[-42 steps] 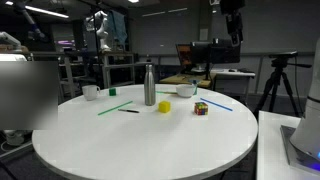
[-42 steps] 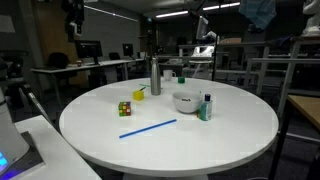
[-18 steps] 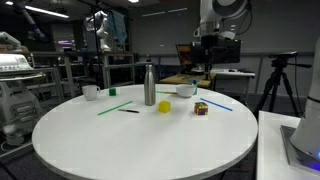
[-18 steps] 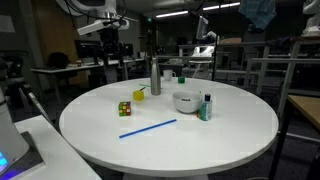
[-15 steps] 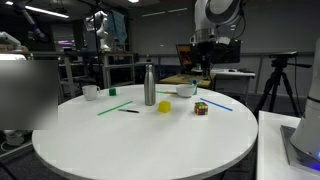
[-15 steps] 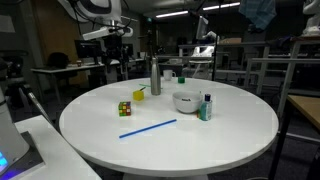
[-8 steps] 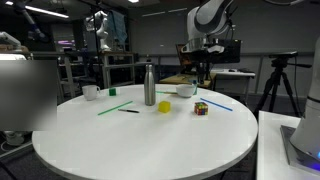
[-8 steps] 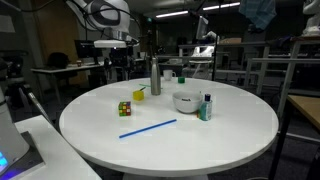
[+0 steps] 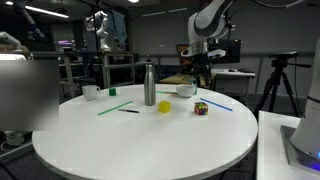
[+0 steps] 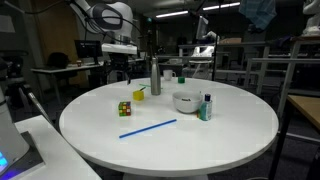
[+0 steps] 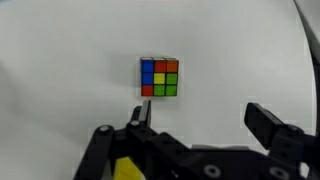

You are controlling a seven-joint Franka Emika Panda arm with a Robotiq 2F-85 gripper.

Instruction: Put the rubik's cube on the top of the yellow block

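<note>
1. White and round, the table stands in a dim lab. In an exterior view the rubik's cube sits on it near the yellow block but apart from it. A steel bottle stands just behind the block. The gripper hangs well above the cube and carries nothing.
2. In an exterior view the cube and the block again stand separately on the table. The gripper hovers high over them and touches neither.
3. In the wrist view the cube lies apart from the yellow block on the tabletop ahead of the gripper. Its fingers are spread wide with nothing between them.
4. Nothing of the task looks done yet: the descent, the grasp, the lift and the placing on the yellow block all remain.
</note>
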